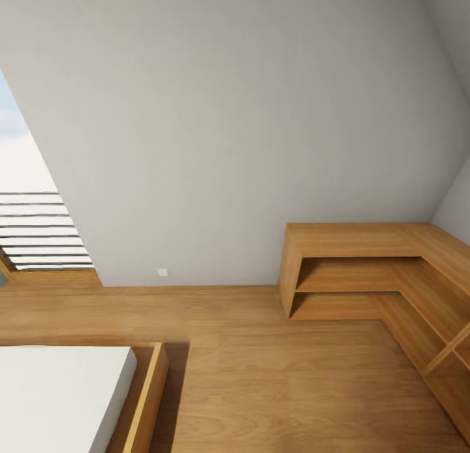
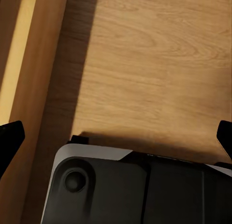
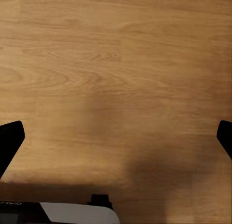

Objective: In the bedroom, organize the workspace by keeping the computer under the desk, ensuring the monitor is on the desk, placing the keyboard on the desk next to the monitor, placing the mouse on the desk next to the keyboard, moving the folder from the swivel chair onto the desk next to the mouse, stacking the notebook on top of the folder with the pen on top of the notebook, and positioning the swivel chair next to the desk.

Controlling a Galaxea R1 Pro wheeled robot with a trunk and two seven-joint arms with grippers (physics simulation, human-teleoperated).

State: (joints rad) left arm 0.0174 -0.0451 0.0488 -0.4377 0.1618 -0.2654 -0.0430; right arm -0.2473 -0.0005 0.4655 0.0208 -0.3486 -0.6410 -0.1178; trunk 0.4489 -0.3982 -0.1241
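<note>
I am in the bedroom, facing a grey sloped wall [image 1: 248,126] over a light wooden floor [image 1: 261,374]. The desk, computer, monitor, keyboard, mouse, folder, notebook, pen and swivel chair are out of view. My left gripper [image 2: 116,139] hangs open over the floor, its black fingertips [image 2: 10,141] spread wide with nothing between them. My right gripper [image 3: 116,137] is likewise open above bare floorboards, with its dark fingertips [image 3: 9,141] far apart.
Low L-shaped wooden shelving [image 1: 365,270] fills the right corner. A wood-framed bed with a white mattress [image 1: 59,394] sits at the lower left. A window with slatted blinds [image 1: 39,231] is on the left. My dark robot base [image 2: 135,190] shows beneath the left gripper.
</note>
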